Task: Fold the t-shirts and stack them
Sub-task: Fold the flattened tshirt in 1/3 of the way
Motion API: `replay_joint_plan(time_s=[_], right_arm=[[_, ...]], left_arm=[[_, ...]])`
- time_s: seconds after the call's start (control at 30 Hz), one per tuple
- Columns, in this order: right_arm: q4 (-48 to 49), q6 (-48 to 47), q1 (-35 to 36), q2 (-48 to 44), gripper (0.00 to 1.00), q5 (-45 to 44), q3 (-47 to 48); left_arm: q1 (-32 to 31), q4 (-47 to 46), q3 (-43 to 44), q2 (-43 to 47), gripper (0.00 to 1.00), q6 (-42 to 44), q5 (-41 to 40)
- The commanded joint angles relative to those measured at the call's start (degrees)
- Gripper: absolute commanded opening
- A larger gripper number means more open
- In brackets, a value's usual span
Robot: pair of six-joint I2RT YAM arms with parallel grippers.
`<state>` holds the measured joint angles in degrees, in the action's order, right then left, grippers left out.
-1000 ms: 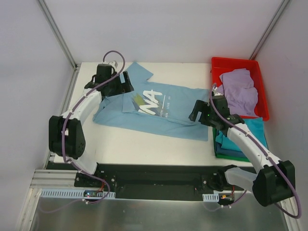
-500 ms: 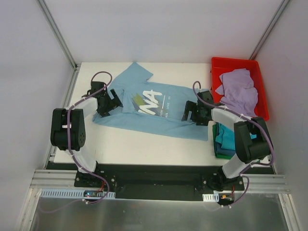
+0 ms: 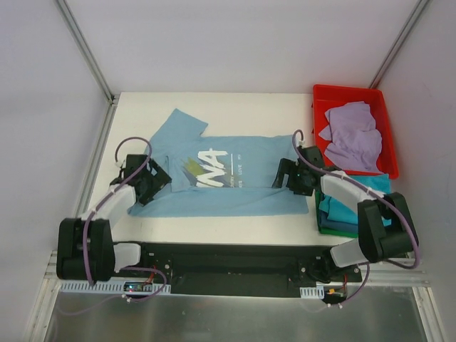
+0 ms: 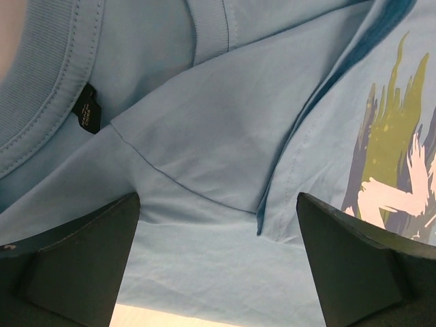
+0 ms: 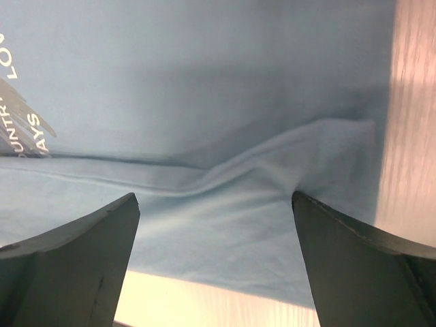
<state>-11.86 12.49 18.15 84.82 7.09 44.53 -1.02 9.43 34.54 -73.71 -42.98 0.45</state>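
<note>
White tabletop (image 3: 235, 107), walled by pale panels, with 2 arms mounted at its near edge. Item 1: light blue t-shirt (image 3: 221, 189), spread flat and lying lengthwise between the 2 end effectors, its collar end under the left one and its hem end under the right one. Item 2: left end effector (image 3: 153, 184), lowered over the shirt, jaws spread fully wide with nothing gripped; its wrist view (image 4: 216, 225) shows cloth (image 4: 218, 122) running unbroken between both fingers, the ribbed collar (image 4: 41, 88) and a black label (image 4: 87, 116) ahead and to its left, and the yellow and dark streaked print (image 4: 392, 136) ahead and to its right. Whether the fingertips touch the cloth cannot be told. Item 3: right end effector (image 3: 285, 174), also low over the shirt, jaws fully apart and holding nothing; its wrist view (image 5: 214, 225) shows a soft crease in the fabric (image 5: 204, 68) between the fingers and white lettering (image 5: 20, 102) ahead to its left. Item 4: stack of folded t-shirts (image 3: 335, 214), teal over blue over dark green, just beside the right end effector on its outer side, partly under that arm. Item 5: red bin (image 3: 320, 96), beyond the stack and further from the right end effector, containing 1 crumpled lavender t-shirt (image 3: 353, 135).
</note>
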Motion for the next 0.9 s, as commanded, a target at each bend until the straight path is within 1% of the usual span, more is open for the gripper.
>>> replay_joint_plan(time_s=[0.0,0.07,0.13,0.2,0.27,0.33,0.4,0.47,0.53,0.63,0.7,0.73,0.87], right_arm=[[-2.5,-1.0,1.1,-8.5,0.96,3.3,-3.7],[-3.4,-1.6,1.4,-11.6,0.96,4.0,-4.4],[-3.7,-2.5,1.5,-14.4,0.96,4.2,-5.0],[-4.1,-3.1,1.5,-17.1,0.96,4.3,-5.2],[-4.6,-5.3,1.7,-19.0,0.96,7.0,-5.4],[-2.7,-5.1,1.8,-20.1,0.96,7.8,-7.3],[5.1,-2.3,1.9,-21.2,0.96,9.6,-11.0],[9.5,-0.8,1.8,-21.7,0.96,9.6,-13.9],[9.2,-2.1,1.8,-21.7,0.96,7.9,-14.1],[9.2,-2.2,1.7,-21.1,0.96,5.6,-15.1],[9.1,-2.3,1.8,-20.0,0.96,5.0,-15.6],[9.2,-2.2,1.8,-19.2,0.96,5.2,-15.6],[9.2,-2.2,1.7,-16.0,0.96,7.8,-14.5]], left_arm=[[0.6,10.2,-6.8,11.3,0.99,-3.3,-4.3],[0.6,11.4,-7.9,17.4,0.99,-3.3,-4.3],[0.6,11.8,-8.0,21.7,0.99,-3.6,-3.0],[0.6,11.8,-6.8,24.2,0.99,-3.5,-1.2],[0.6,11.7,-5.1,24.2,0.99,-2.9,2.4],[-0.8,11.6,-3.6,22.7,0.99,-2.8,4.2],[-3.5,11.0,-2.5,19.3,0.99,-3.2,4.6],[-6.9,10.9,-0.5,15.1,0.99,-3.5,3.6],[-8.9,10.7,1.0,11.2,0.99,-3.4,2.9],[-9.7,10.2,2.3,6.2,0.97,-4.0,3.0],[-10.1,9.6,2.7,3.9,0.91,-4.6,2.7],[-10.2,9.0,2.7,3.1,0.87,-4.7,2.5],[-10.4,6.9,3.0,0.9,0.74,-4.8,3.1]])
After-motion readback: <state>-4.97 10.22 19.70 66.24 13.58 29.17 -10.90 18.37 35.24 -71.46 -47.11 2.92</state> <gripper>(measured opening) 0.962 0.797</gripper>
